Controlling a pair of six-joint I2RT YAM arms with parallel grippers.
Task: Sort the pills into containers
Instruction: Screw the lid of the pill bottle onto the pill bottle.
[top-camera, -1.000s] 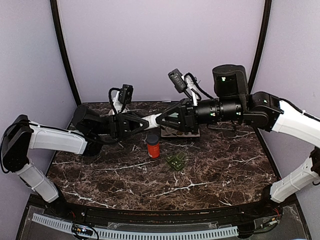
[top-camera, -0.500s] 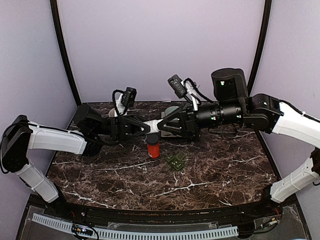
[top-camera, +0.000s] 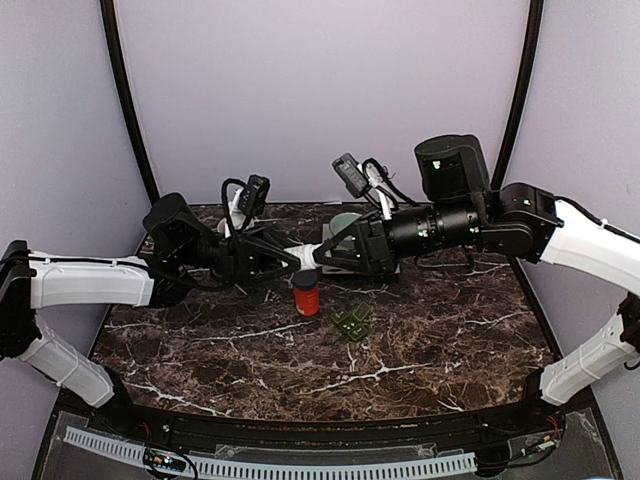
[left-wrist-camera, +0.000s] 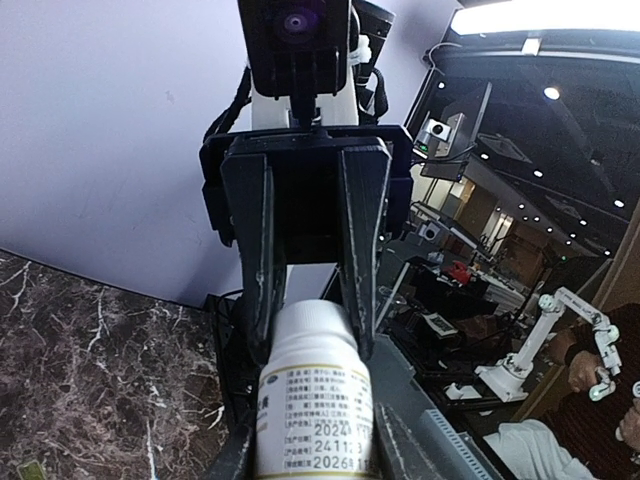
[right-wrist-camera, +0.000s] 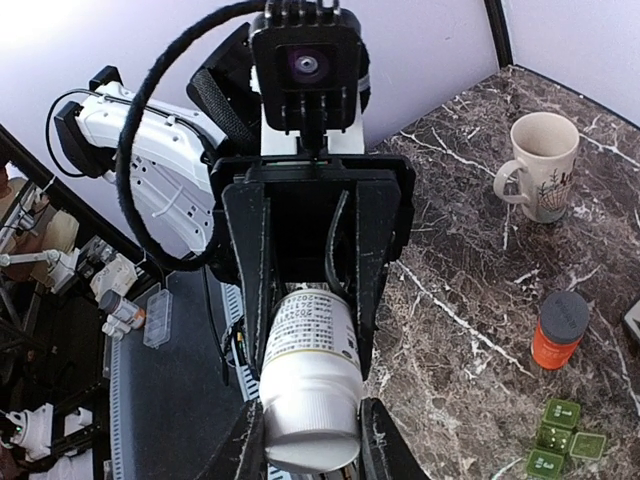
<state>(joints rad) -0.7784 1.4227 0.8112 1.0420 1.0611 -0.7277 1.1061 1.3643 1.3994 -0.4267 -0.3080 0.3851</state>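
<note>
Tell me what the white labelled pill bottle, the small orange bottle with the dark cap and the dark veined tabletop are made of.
The white labelled pill bottle is likely opaque plastic: smooth, softly shiny, with a printed paper label. The small orange bottle is probably plastic too, with a matte dark cap. The dark veined tabletop looks like marble; real stone or printed laminate, I cannot tell.
</note>
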